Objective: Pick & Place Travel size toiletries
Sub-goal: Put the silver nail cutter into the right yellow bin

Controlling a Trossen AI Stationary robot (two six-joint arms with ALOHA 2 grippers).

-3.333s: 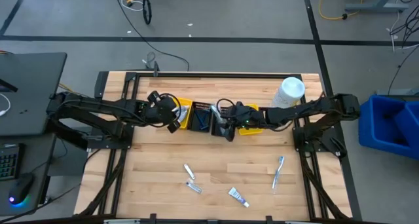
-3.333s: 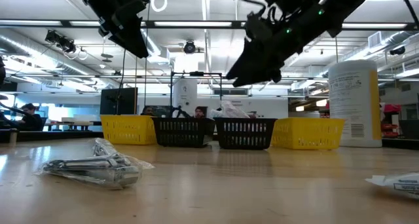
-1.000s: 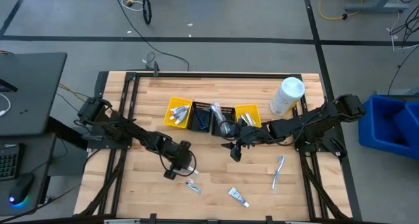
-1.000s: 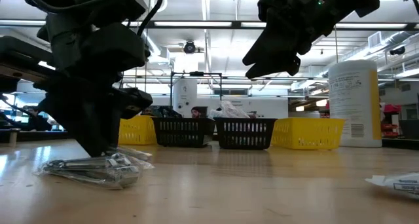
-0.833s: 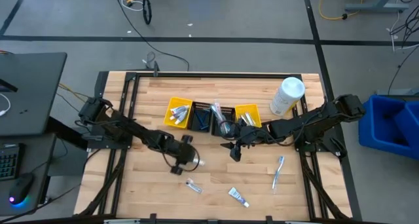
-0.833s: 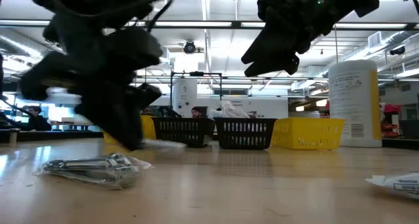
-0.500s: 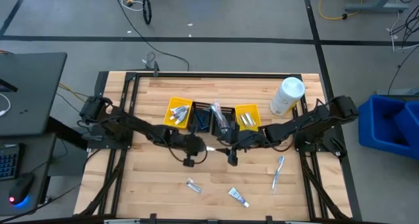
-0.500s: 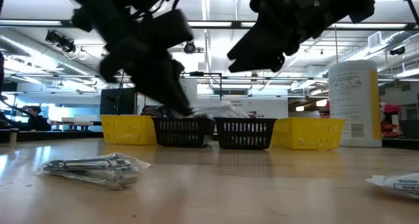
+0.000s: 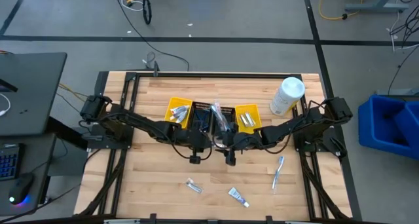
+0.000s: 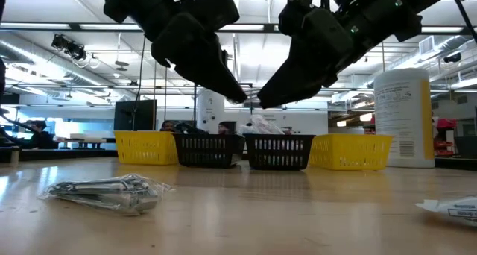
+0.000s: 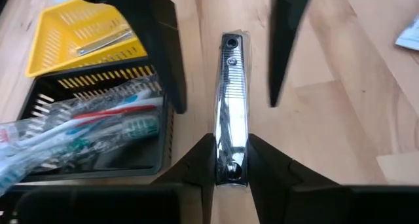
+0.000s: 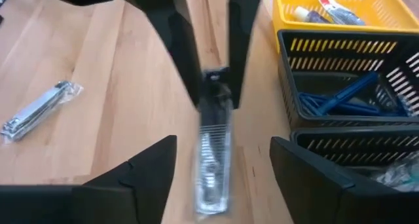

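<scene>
Left tool (image 11: 231, 160) grips nail clipper (image 11: 231, 106) (wrapped, seemingly).

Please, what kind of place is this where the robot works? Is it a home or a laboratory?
Most likely a robotics lab or workshop, not a home. The wooden table stands on a bare grey floor with loose cables, the ceiling has exposed ducts, and people sit at desks in the background.
</scene>
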